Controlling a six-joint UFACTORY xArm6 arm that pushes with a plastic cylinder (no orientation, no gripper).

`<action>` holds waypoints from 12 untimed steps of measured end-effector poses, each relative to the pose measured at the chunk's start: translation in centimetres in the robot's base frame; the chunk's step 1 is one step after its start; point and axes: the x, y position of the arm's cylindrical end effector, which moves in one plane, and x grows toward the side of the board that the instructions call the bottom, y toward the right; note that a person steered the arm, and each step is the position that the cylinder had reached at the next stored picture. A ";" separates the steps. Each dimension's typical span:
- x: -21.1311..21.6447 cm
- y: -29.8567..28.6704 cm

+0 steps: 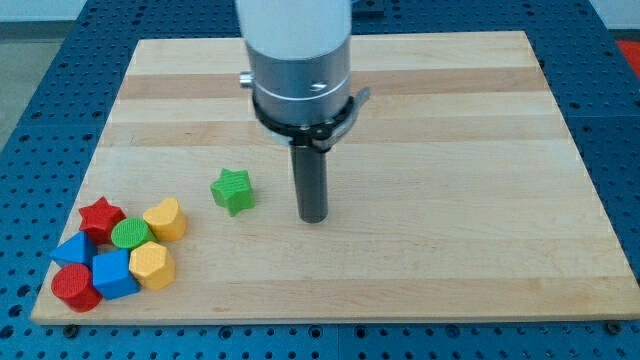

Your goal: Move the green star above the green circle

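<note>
1. I carry no pincer, so nothing opens or closes: my arm ends in a smooth dark rod under a grey metal collar, and my tip [314, 217] rests on the counter [430, 240], a pale wooden board with visible grain strips.
2. The green star [232, 190] sits just to the view's left of my tip, apart from it, standing alone.
3. The green circle [130, 235] lies in a cluster at the view's lower left, touching the red star [100, 216] and a yellow block [166, 218].
4. Below them sit another yellow block [151, 264], a blue cube [113, 274], a second blue block [72, 251] and a red cylinder [75, 289].
</note>
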 end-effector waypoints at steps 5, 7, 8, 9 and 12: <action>-2.8 -11.5; -2.9 -14.5; -3.1 -14.8; -4.9 -15.1; -9.3 -18.0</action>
